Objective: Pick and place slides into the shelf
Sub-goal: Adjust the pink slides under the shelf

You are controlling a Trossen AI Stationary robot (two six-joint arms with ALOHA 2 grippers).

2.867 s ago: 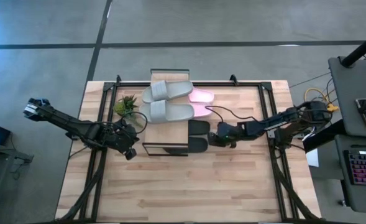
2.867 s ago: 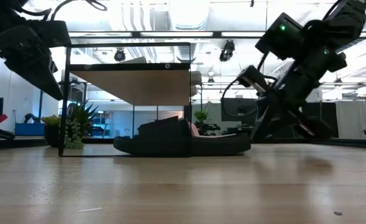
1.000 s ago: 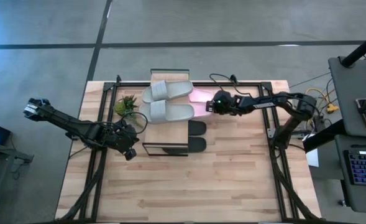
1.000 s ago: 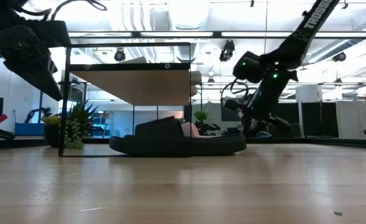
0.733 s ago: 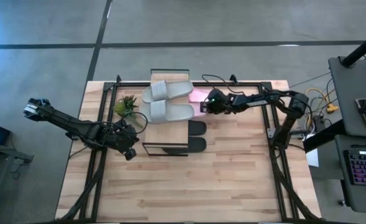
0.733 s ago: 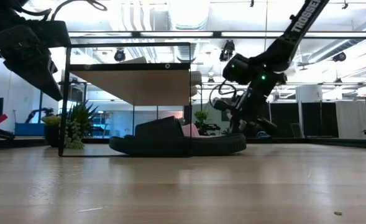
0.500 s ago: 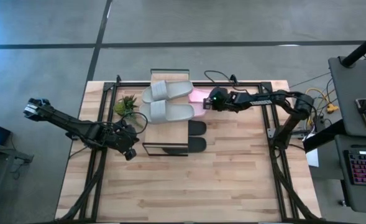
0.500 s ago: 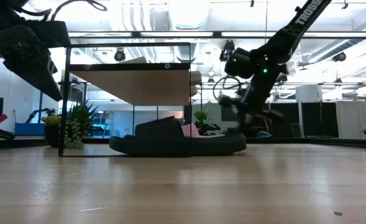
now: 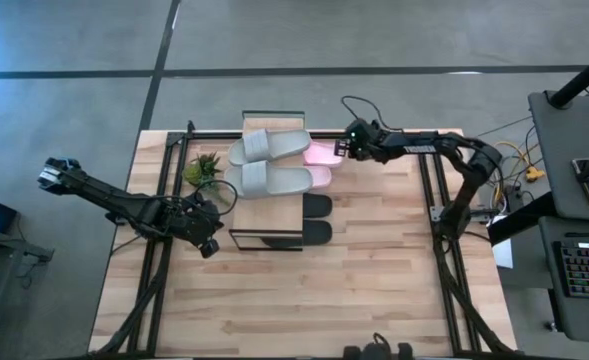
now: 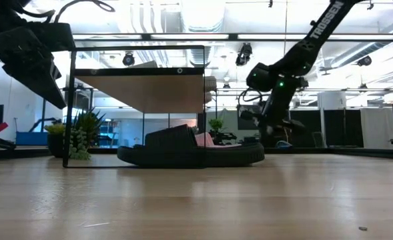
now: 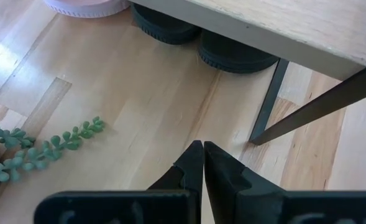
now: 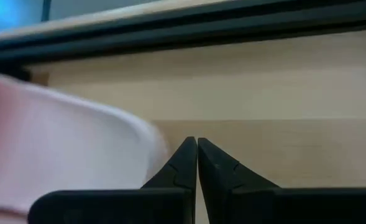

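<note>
Right gripper clenched and empty beside the pink slide, at the far edge of the table.

The right gripper [image 9: 346,143] sits with its fingers pressed together, holding nothing, its tip just beside the far pink slide [image 9: 323,154]; the right wrist view shows that slide's edge [image 12: 64,149] close against the fingertips; the second pink slide [image 9: 319,176] lies just nearer, both part-tucked under the shelf [image 9: 272,124], whose top carries the two grey slides [image 9: 269,161]; the black pair [image 9: 318,218] lies nearer still, toes under the plank; a small plant [image 9: 202,167] stands at the shelf's left; the left gripper [image 9: 210,245], also clenched and empty, waits near the shelf's near left corner. Risk, as I judge it: with fingers closed it can only shove; a push may skew the slide, ride up over the soft foam, or jam it against the shelf's frame and shift the shelf.
</note>
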